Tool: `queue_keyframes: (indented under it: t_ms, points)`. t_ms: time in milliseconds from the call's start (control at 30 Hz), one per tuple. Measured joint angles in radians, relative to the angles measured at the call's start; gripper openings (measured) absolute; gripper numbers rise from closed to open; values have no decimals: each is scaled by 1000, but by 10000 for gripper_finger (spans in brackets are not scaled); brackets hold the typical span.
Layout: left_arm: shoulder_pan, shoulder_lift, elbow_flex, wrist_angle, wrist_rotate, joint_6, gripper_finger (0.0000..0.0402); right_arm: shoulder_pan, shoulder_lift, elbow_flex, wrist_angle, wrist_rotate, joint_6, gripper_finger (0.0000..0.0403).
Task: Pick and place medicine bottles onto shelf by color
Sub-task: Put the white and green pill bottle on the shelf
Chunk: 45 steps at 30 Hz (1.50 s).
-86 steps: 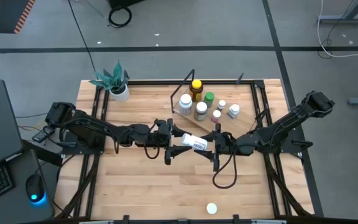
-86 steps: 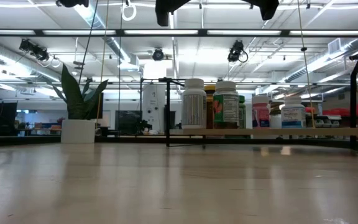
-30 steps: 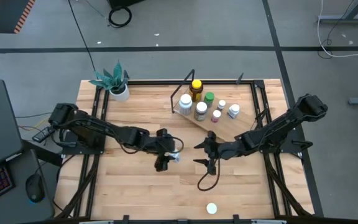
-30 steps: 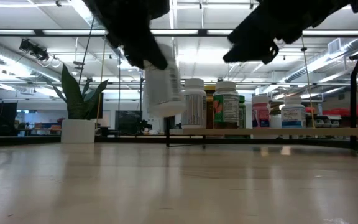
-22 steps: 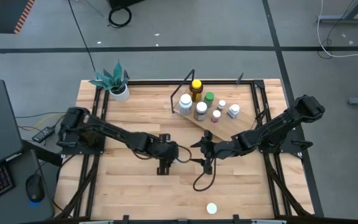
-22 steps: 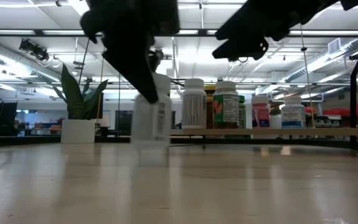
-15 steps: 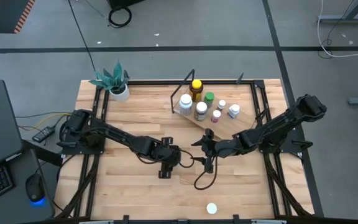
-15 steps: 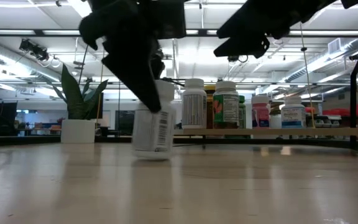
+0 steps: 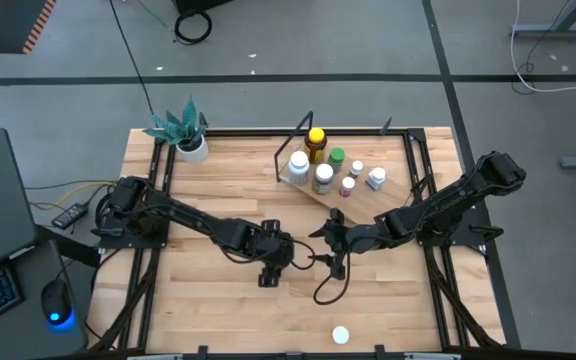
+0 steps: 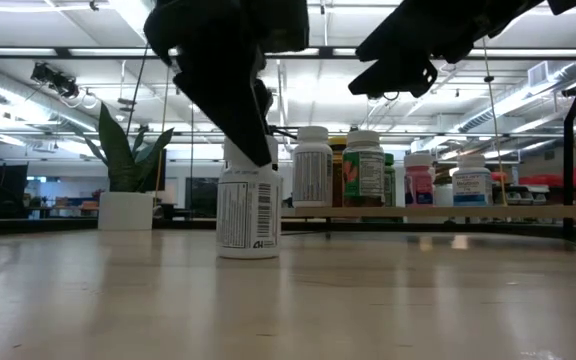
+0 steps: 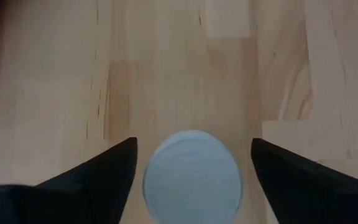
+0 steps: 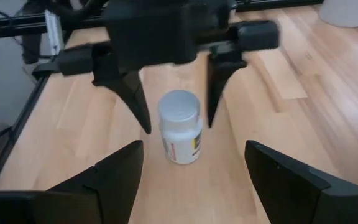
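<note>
Above the upright white bottle (image 10: 248, 210), left tool (image 12: 173, 84) pointing down, fingers spread apart

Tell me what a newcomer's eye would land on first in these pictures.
Mid-table, the white bottle stands upright on the wood, with the left gripper poised over it, fingers spread clear of its sides. The right gripper hangs open just beside it, facing it. Behind, at the table's far edge, the shelf carries a cluster of bottles, the amber one with a yellow cap standing out.
</note>
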Motion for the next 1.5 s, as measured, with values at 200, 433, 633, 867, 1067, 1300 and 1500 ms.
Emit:
queue_keyframes:
  t_ms: [200, 433, 633, 867, 1067, 1300, 1500]
  points:
    - [0, -2, 72, -170, -5, 1, 368, 0, 0, 0, 0, -35, 9, 321]
    - [-11, -39, 115, -336, -18, -10, 384, -6, 44, 2, 57, -22, -25, 365]
    - [-41, -131, 12, -340, -52, -37, 384, -35, 184, 173, -35, -49, -93, 383]
    - [-58, -301, -236, -201, -66, -124, 384, -73, 355, 475, -361, -79, -109, 387]
    - [-99, -459, -419, -22, -78, -192, 384, -110, 453, 626, -488, -179, -61, 387]
    - [-160, -550, -513, 33, -162, -227, 384, -119, 557, 730, -511, -206, -53, 384]
    - [-187, -544, -521, 52, -178, -238, 384, -124, 596, 751, -531, -203, -28, 384]
